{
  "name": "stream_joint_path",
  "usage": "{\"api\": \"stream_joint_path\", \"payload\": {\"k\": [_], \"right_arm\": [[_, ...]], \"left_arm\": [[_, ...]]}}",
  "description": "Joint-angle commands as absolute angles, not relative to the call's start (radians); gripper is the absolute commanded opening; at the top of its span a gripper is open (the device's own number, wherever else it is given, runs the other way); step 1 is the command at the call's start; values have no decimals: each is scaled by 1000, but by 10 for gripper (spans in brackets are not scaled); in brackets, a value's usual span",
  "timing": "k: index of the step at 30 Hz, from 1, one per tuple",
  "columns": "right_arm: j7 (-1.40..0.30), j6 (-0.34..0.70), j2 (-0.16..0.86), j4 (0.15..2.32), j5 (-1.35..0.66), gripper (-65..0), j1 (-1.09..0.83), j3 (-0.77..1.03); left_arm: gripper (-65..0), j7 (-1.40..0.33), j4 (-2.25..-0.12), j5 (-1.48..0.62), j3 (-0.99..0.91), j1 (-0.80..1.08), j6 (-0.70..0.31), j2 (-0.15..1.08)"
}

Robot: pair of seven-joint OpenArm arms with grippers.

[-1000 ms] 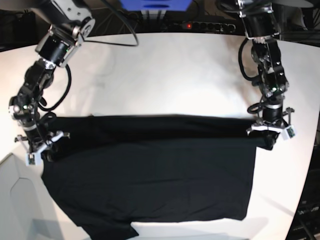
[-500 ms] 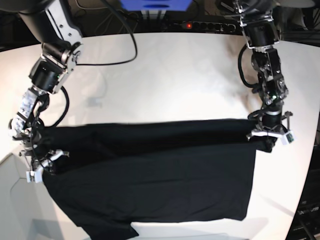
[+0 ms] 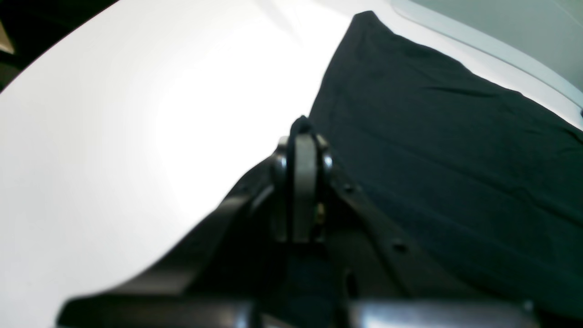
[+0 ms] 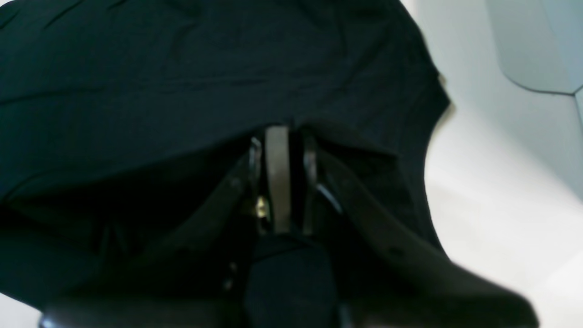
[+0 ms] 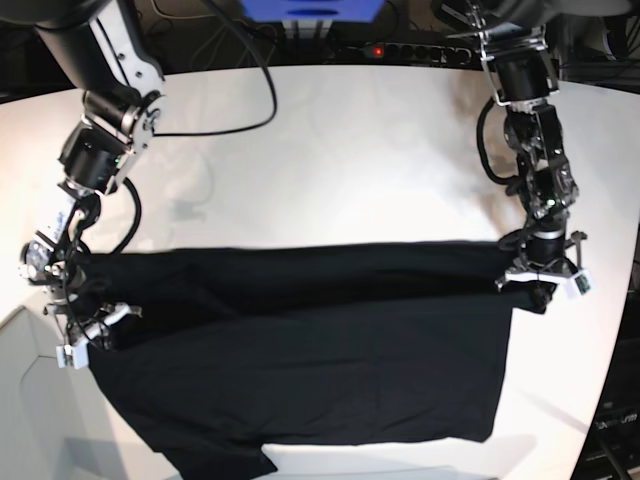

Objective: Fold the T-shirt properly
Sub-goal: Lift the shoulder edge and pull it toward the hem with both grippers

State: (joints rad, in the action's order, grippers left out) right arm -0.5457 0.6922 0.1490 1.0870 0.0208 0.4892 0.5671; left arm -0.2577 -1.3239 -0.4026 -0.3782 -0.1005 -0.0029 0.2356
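Note:
The black T-shirt (image 5: 300, 370) lies spread on the white table (image 5: 330, 150), with its far edge doubled over into a band across the top. My left gripper (image 5: 541, 288) is at the band's right end, shut on a pinch of the T-shirt. In the left wrist view the left gripper (image 3: 303, 130) has a tuft of black cloth at its tips, and the T-shirt (image 3: 455, 159) stretches away to the right. My right gripper (image 5: 92, 338) is at the band's left end. In the right wrist view the right gripper (image 4: 278, 132) is shut on the T-shirt (image 4: 182, 68).
A power strip (image 5: 400, 50) with a red light, a blue box (image 5: 310, 10) and cables sit behind the table's far edge. A pale grey panel (image 5: 30, 400) lies off the table at the lower left. The table's right edge runs close to my left gripper.
Both grippers have moved toward the near edge, dragging the held far edge of the T-shirt over the rest. The fold band has shifted nearer and the right arm has stretched out more.

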Motion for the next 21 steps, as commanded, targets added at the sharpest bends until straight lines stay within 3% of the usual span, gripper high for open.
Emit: {"api": "stream_joint_path", "payload": {"k": [1,2,5,10,12,17,21], "right_arm": [[-516,697,163,1102,2,-650,522,567],[-518,697,163,1102,2,-643,522,565],[-527,697,168,1102,2,-528,522,565],[-526,698,183,1110,1,-281,518,567],[-527,698,185,1110,1,-225,516,567],[-529,698,185,1110,1,-186,506,572],[-529,698,185,1153,1,-185,470,570]], "left_arm": [[-645,-231,-1322,-403,-381,-139,-2,251],[-644,-232,-1303,-404,-381,-147,-2,251],[-606,-232,-1257,-404,-381,-162,-2,251],[-387,-232,-1227,-406,-380,-193,-2,251],[-309,-232,-1233,-406,-380,-194,-2,251],[-171,-232,-1273,-407,-380,-162,-4,252],[-160,-232,-1310,-407,-387,-62,-4,251]]}}
